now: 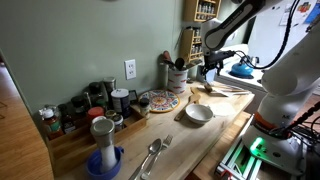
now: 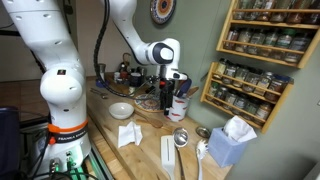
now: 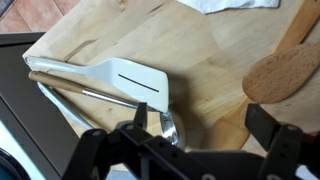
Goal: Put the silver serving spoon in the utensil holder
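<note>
Spoon (image 3: 167,126) lies at the lower middle of the wrist view, on the board (image 3: 200,45). Its shiny bowl and most of its handle show, though the white spatula (image 3: 128,79) lies across a little of it. That overlap is why my claw (image 3: 200,138) hangs just above the bowl end, the one part I could reach without also catching the spatula. The claw's fingers stand wide apart with nothing between them, one just beside the bowl and one far off at the lower right. A wooden spoon (image 3: 282,72) pokes in at the right edge, apart from my target. In an exterior view my claw (image 1: 209,70) is right of centre above the board, and the holder (image 1: 177,77) stands just to its left against the wall, already crowded with handles. I judge the carry will be brief, but the drop will need a gap among those handles. More silverware (image 1: 150,156) lies on the table (image 1: 185,138) at the bottom centre, well apart from me, and I take the one beneath me as mine.
</note>
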`<state>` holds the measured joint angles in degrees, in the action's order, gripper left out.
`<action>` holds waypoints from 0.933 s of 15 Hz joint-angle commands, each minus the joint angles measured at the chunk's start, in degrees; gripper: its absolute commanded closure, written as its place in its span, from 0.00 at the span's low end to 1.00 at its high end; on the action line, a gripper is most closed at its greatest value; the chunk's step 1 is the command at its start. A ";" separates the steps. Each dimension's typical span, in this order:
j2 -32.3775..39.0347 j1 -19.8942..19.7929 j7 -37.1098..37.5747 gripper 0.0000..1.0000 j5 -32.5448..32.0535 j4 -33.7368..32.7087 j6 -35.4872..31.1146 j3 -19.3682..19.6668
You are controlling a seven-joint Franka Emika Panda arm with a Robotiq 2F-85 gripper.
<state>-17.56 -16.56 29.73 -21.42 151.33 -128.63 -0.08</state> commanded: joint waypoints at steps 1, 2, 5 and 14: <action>0.56 0.94 0.49 0.00 -0.35 -0.23 0.06 0.87; 0.67 1.01 0.48 0.00 -0.35 -0.29 0.06 0.90; 0.44 0.98 0.47 0.00 -0.34 -0.34 0.06 0.92; 11.18 1.44 -19.85 0.00 4.41 -3.82 -17.69 8.64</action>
<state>-10.30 -15.99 17.13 -20.74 148.38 -141.22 5.21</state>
